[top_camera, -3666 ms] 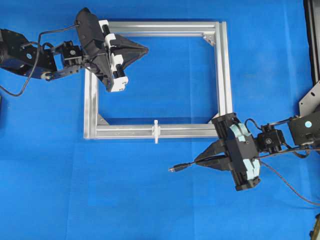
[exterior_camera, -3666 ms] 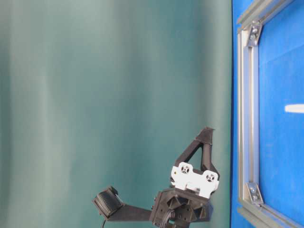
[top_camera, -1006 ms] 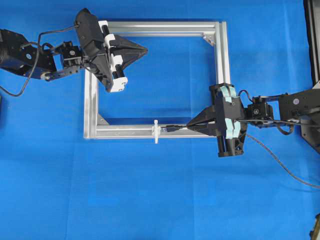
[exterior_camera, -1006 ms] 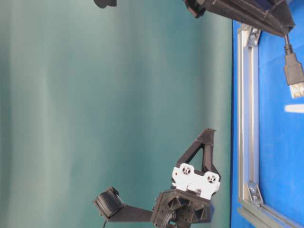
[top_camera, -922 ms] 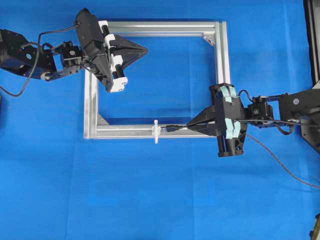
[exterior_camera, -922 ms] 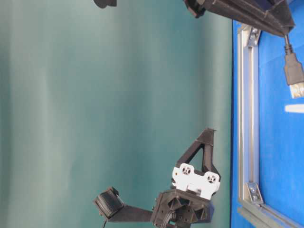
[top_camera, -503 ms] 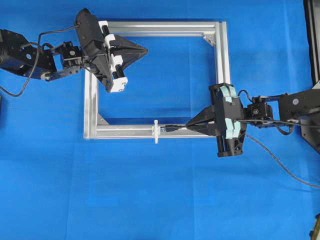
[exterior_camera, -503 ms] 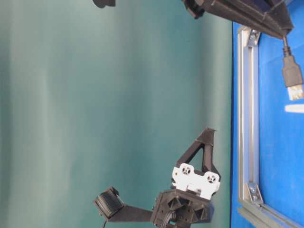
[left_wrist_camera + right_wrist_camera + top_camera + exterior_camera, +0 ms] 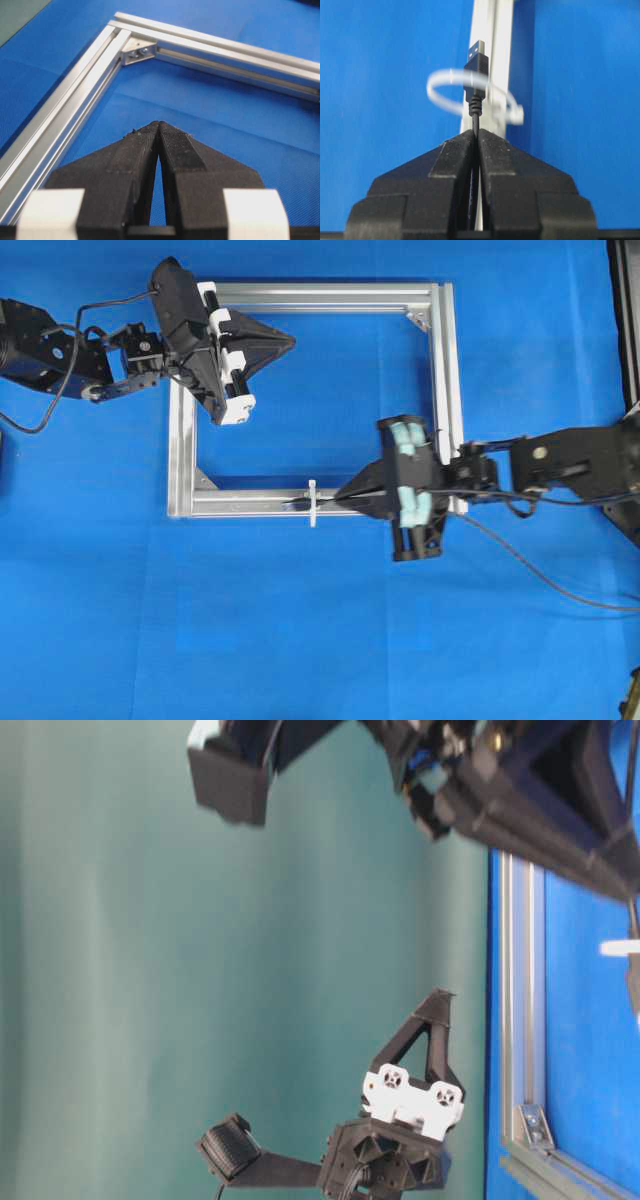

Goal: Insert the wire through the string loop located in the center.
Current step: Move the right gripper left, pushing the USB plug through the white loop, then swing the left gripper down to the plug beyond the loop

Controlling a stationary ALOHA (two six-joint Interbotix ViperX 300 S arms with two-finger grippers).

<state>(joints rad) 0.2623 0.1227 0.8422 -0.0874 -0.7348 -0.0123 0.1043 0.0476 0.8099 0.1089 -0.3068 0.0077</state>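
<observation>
Between the pinched fingertips of the right end effector [image 9: 475,134] sits the wire [image 9: 475,117], clamped just behind its strain relief. Ahead of those tips the dark plug and its metallic end stand inside the string loop [image 9: 470,95]: the near side of the white band crosses in front of the plug body, and the metal tip shows beyond it. Directly past the loop, the silver frame bar [image 9: 490,30] runs away in line with the wire.

Seen from overhead, the right end effector [image 9: 352,495] points along the lower bar of the aluminium frame [image 9: 445,390], with the plug end of the wire [image 9: 300,504] showing just past the string loop [image 9: 312,502] on its far side. Behind the wrist, the rest of the cable trails off over the blue worktop [image 9: 300,640].

Well apart, the left end effector [image 9: 290,338] hovers inside the frame's opposite corner. From its wrist camera the left end effector [image 9: 158,127] has its tips pressed together with nothing between them; beyond them lie the blue worktop and a bracketed corner of the frame [image 9: 137,50].
</observation>
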